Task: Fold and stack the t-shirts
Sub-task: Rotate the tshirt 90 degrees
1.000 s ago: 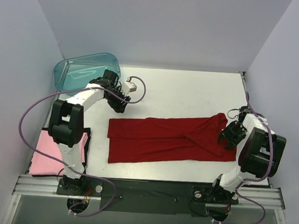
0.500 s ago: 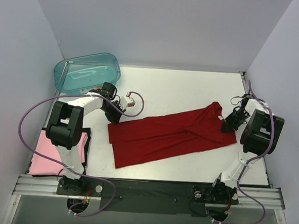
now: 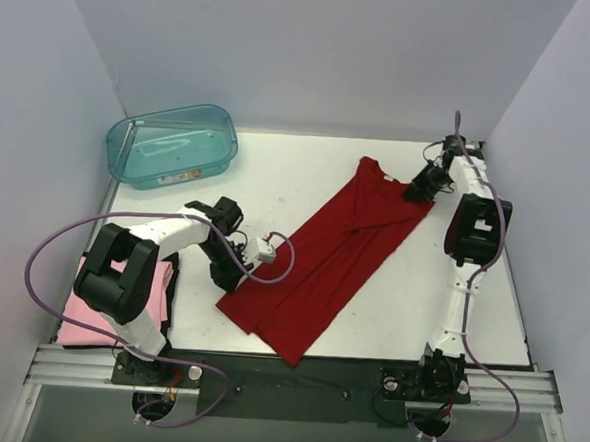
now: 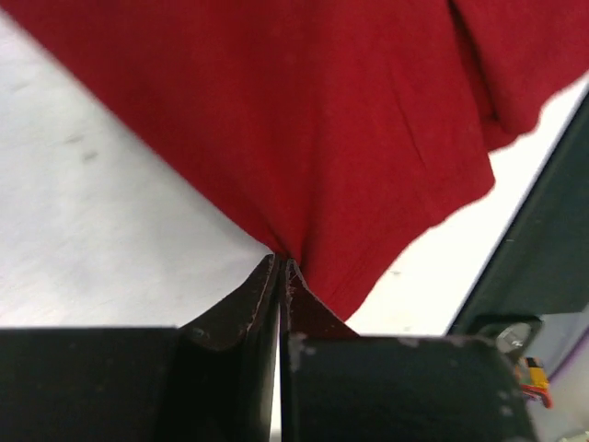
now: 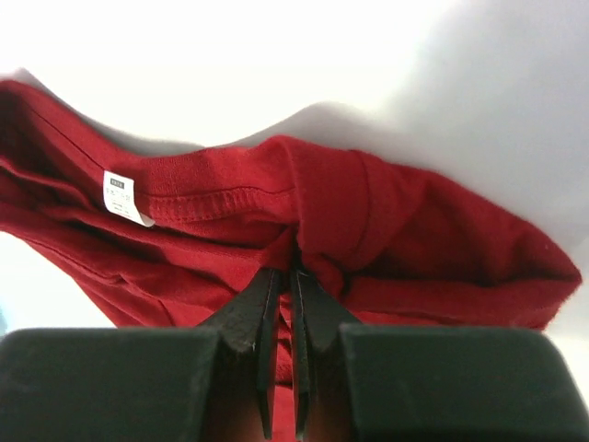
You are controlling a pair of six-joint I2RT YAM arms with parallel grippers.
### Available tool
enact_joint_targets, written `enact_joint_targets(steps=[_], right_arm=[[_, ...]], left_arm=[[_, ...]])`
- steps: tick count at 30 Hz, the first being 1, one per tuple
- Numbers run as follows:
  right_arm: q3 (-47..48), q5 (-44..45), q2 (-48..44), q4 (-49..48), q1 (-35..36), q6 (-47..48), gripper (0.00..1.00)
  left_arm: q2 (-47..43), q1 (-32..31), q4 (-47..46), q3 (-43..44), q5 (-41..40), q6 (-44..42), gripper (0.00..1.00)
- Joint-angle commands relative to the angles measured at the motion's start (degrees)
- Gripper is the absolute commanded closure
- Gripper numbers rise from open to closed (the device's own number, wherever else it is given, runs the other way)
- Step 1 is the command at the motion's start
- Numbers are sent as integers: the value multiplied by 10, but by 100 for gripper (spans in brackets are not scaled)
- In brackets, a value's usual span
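Note:
The dark red t-shirt (image 3: pixel 333 253), folded lengthwise, lies diagonally on the white table from near left to far right. My left gripper (image 3: pixel 229 280) is shut on its lower left corner; the left wrist view shows the cloth (image 4: pixel 304 120) pinched between the closed fingers (image 4: pixel 248 304). My right gripper (image 3: pixel 417 191) is shut on the shirt's collar end at the far right; the right wrist view shows bunched red cloth (image 5: pixel 386 230) with a white neck label (image 5: pixel 124 198) above the fingertips (image 5: pixel 262 295). The pale pink t-shirt (image 3: pixel 94 314) lies folded at the near left.
A translucent teal plastic tub (image 3: pixel 172 145) stands at the far left of the table (image 3: pixel 278 170). Lilac walls (image 3: pixel 570 148) close in left, back and right. The dark front rail (image 3: pixel 295 376) runs along the near edge. Purple cables (image 3: pixel 64 237) loop from both arms.
The red shirt has swung from lying across the table to a diagonal: my right gripper carried its collar end far back, my left gripper pulled the other end nearer.

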State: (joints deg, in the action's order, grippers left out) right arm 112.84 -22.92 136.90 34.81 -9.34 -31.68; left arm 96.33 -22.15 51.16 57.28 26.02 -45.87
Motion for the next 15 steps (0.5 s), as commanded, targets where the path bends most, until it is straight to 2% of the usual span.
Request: enact_joint_targets(steps=[1,2,6,11,15], right_arm=[[120,-7,77,-16,48,-81,100],[153,-16,88,-21,53,-100,100],[180,-63,123,-141,85,-159,97],[192,-84,100,-210,84,-179,61],[179,-91,32,-240,79,-148,51]], left_arm=[[-33,-40,52,-11,44,-13,74],[-40,-40,52,-9,51,-12,65],[-48,-36,50,4,58,17,58],[-55,-32,73,38,50,21,57],[-47,-32,44,46,43,36,55]])
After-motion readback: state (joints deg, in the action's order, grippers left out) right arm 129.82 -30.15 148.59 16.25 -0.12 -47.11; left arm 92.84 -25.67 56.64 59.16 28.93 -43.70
